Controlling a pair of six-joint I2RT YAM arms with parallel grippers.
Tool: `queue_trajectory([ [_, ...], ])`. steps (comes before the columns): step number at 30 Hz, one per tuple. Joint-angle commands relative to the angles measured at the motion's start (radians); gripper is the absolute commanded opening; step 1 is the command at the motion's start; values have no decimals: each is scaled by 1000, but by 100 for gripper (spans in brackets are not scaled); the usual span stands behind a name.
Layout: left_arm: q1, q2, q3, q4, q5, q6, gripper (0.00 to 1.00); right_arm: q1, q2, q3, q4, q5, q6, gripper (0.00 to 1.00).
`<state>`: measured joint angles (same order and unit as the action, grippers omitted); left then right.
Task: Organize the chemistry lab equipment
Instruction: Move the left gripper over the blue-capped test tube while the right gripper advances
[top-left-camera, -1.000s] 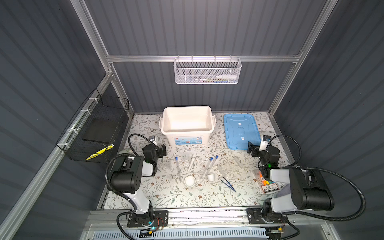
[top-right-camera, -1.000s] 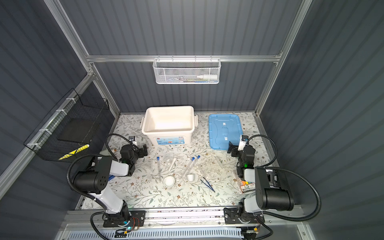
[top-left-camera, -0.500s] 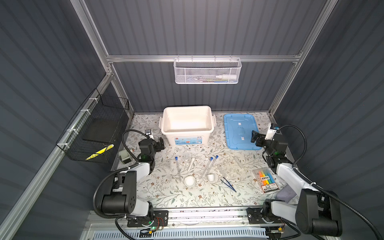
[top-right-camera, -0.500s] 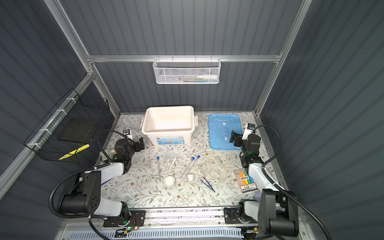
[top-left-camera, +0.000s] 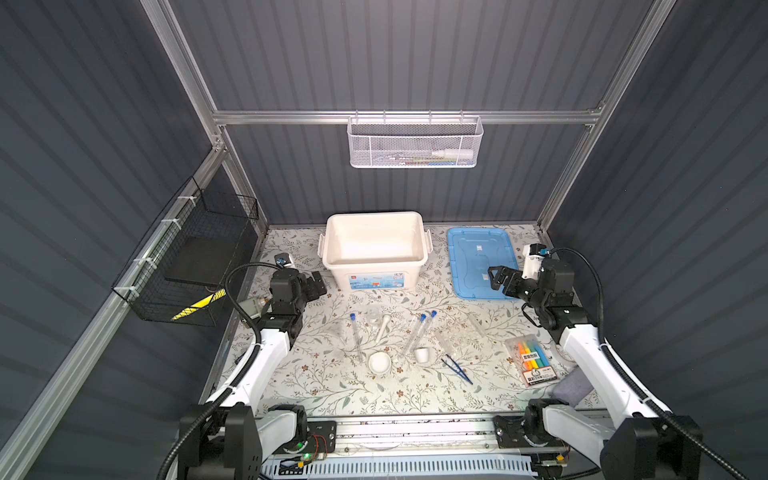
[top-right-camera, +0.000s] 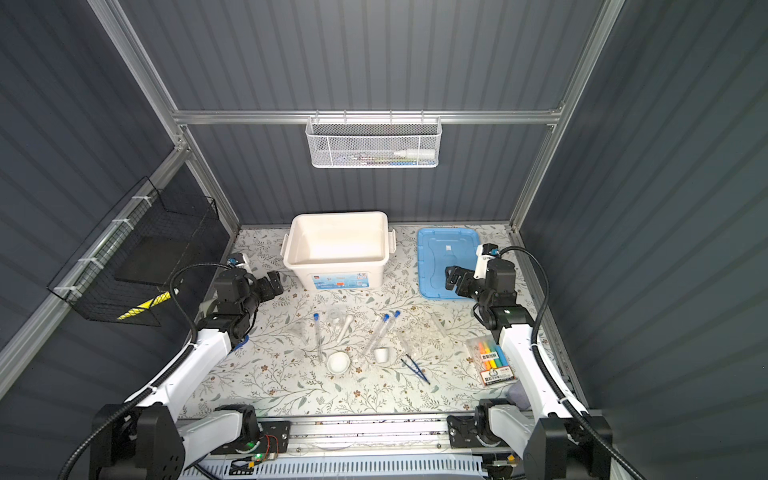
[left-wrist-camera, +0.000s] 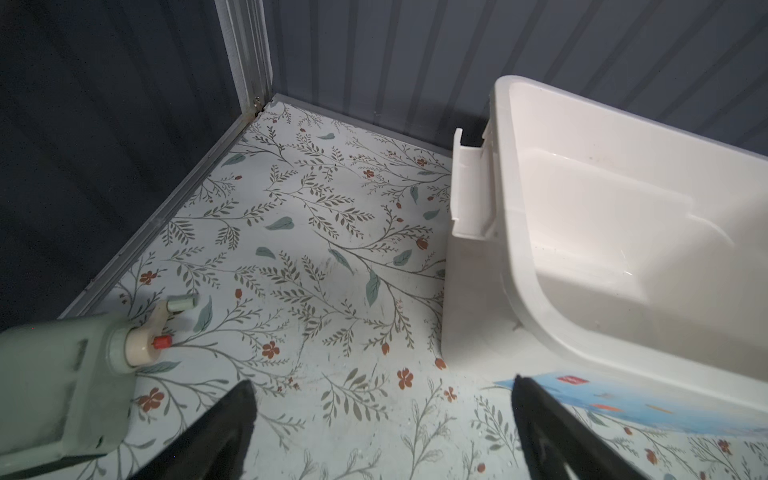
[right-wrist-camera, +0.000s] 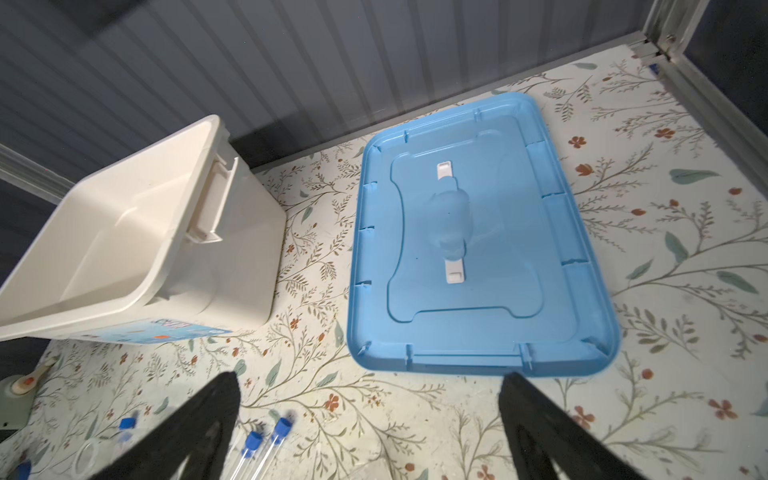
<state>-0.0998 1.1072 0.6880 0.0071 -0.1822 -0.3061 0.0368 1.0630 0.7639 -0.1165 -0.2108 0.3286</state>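
Hovering empty, left fingers (left-wrist-camera: 226, 428) spread beside white bin (left-wrist-camera: 469, 299), right fingers (right-wrist-camera: 199, 424) spread near blue lid (right-wrist-camera: 498, 286)

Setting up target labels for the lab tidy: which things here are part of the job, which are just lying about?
Job: three test tubes, flask, pestle, mortar bowl, small cup, tweezers, clear rack.
Lying about: highlighter pack, grey cloth.

Top views look down from high in front; wrist views, close, face the back wall (left-wrist-camera: 415, 62), sharing the white bin (left-wrist-camera: 473, 299).
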Motion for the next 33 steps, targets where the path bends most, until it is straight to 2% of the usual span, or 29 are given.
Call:
queue_trajectory([
  [1, -20, -49, -7, -195, 10, -58, 94, 28, -5, 29, -125, -44, 24, 99],
  [5, -81, -78, 23, -372, -61, -110, 90, 83, 9, 61, -195, -61, 1, 99],
  [14, -259, -210, -5, -509, -197, -295, 84, 124, -21, 55, -189, -55, -62, 98],
  [21, -410, -216, 27, -605, -337, -423, 81, 126, 11, 101, -238, -115, -139, 91],
  [33, -659, -140, 25, -637, -463, -616, 75, 126, 2, 90, -236, -255, -161, 86],
])
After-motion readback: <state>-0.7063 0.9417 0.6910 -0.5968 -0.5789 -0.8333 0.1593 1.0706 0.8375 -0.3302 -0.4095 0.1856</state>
